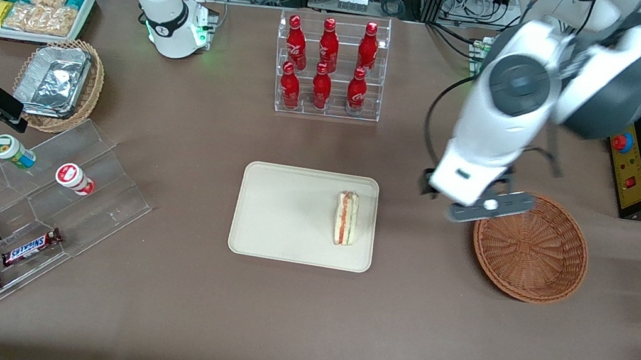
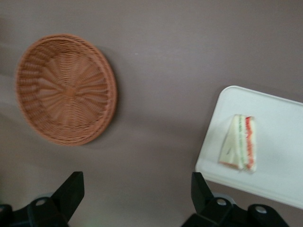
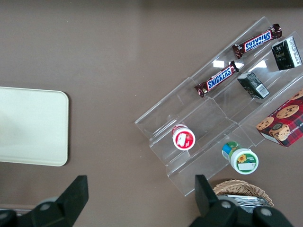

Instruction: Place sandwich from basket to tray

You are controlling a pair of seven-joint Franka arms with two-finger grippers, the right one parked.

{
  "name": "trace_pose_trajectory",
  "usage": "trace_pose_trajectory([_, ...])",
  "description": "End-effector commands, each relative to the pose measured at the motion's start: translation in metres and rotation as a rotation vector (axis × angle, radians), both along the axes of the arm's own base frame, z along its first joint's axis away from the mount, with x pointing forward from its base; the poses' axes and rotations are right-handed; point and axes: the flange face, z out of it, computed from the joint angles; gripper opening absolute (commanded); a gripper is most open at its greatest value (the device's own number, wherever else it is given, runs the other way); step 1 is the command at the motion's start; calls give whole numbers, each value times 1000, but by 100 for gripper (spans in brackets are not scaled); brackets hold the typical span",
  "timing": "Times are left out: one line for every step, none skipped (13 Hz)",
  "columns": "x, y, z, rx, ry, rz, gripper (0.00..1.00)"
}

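We see the triangular layered sandwich (image 1: 346, 218) lying on the cream rectangular tray (image 1: 277, 212) beside our open, empty gripper (image 2: 137, 194) (job apparently done); the round reddish-brown wicker basket (image 1: 531, 247) sits bare.

The white left arm (image 1: 505, 115) reaches down over the table, its black two-finger gripper (image 2: 135, 196) hanging in the air, fingers (image 2: 71, 191) spread wide, holding nothing.

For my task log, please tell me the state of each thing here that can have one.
sandwich: lying on the tray, near its edge toward the basket, free.
basket: upright, holds nothing.
tray: flat on the table, carrying the sandwich.
gripper: open, holds nothing, above the table between basket and tray.
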Motion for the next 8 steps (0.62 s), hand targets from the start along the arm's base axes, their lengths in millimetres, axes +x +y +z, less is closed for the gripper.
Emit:
trace_pose_trajectory([-10,37,27,-1,7,-34,100])
trace_pose_trajectory([-11,51,35,-5,12,-46,100])
trace_pose_trajectory([-11,69,40,-10,27,-57,100])
trace_pose_trajectory([-9,93,48,-23,26,-62,100])
trace_pose_trajectory([-9,112,53,-30,35,-85,100])
trace_pose_trajectory([-9,132,60,-42,39,-109,100])
trace_pose_trajectory([-10,155,63,-48,54,-119,100])
trace_pose_trajectory([-12,172,68,-64,64,-142,100])
